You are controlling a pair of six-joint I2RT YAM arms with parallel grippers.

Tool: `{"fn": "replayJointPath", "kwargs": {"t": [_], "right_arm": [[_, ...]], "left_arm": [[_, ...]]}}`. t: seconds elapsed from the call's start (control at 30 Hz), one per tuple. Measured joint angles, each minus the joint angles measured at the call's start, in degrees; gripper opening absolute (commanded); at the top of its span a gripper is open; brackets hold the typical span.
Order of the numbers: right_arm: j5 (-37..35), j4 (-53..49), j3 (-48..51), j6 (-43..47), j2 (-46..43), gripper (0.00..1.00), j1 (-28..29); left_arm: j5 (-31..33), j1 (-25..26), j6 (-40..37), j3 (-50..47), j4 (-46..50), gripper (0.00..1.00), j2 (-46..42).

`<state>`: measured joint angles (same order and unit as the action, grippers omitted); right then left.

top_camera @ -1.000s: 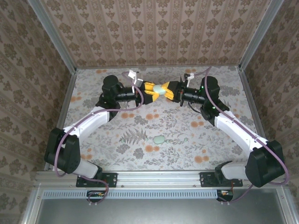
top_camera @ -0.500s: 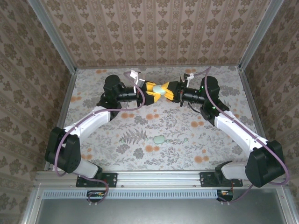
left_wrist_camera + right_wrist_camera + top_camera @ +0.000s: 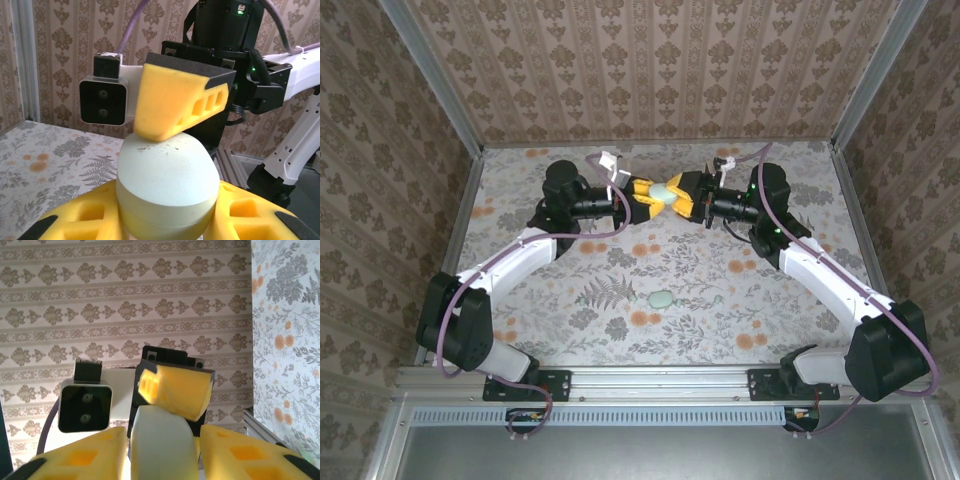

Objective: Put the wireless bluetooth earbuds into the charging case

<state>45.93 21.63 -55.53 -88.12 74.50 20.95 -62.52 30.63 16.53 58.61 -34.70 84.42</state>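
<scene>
The pale green charging case [image 3: 666,194] hangs in the air above the back middle of the table, closed, between both grippers. My left gripper [image 3: 658,192] is shut on its lower half [image 3: 167,195], one yellow finger on each side. My right gripper [image 3: 675,196] faces it with jaws spread around the case [image 3: 162,440]; a gap shows beside its right finger [image 3: 240,450]. One of its fingers [image 3: 175,102] rests on the lid. Two small pale green earbuds [image 3: 662,298] [image 3: 716,297] lie on the table in front.
The floral table cover [image 3: 570,300] runs out to metal frame rails at left [image 3: 470,200] and right [image 3: 845,200]. Patterned walls close in the back and sides. Both arms reach inward from the near corners.
The right gripper's jaws have widened around the case. The left gripper has tightened on it. The case and both arms stay in nearly the same place.
</scene>
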Motion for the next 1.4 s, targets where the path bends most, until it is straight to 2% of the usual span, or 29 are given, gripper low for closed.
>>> {"fn": "replayJointPath", "kwargs": {"t": [0.1, 0.17, 0.33, 0.53, 0.8, 1.0, 1.4], "right_arm": [[-0.2, -4.4, -0.9, 3.9, -0.2, 0.65, -0.1], [-0.5, -8.2, -2.1, 7.6, -1.1, 0.68, -0.5], [-4.7, -21.4, -7.0, 23.2, -6.6, 0.71, -1.3], [-8.7, -29.9, -9.5, 40.9, -13.7, 0.75, -0.7], [-14.4, -43.0, -15.8, 65.4, -11.8, 0.77, 5.4], [-14.4, -46.1, -18.8, 73.0, -6.5, 0.77, 6.7], [-12.1, -46.8, -19.7, 76.5, -1.4, 0.77, 6.7]], "left_arm": [[-0.8, 0.3, -0.1, 0.3, 1.3, 0.21, 0.0], [-0.9, 0.2, -0.3, 0.4, 2.5, 0.21, -0.2], [-1.0, -0.8, -0.5, 0.4, 5.8, 0.20, -1.9], [-1.6, -1.9, -1.1, 0.4, 9.9, 0.19, -5.0], [-2.9, -1.9, -3.1, 0.4, 17.3, 0.19, -6.7], [-3.1, -1.8, -3.3, 0.4, 19.3, 0.19, -7.0], [-3.1, -1.7, -3.3, 0.4, 19.3, 0.18, -7.2]]}}
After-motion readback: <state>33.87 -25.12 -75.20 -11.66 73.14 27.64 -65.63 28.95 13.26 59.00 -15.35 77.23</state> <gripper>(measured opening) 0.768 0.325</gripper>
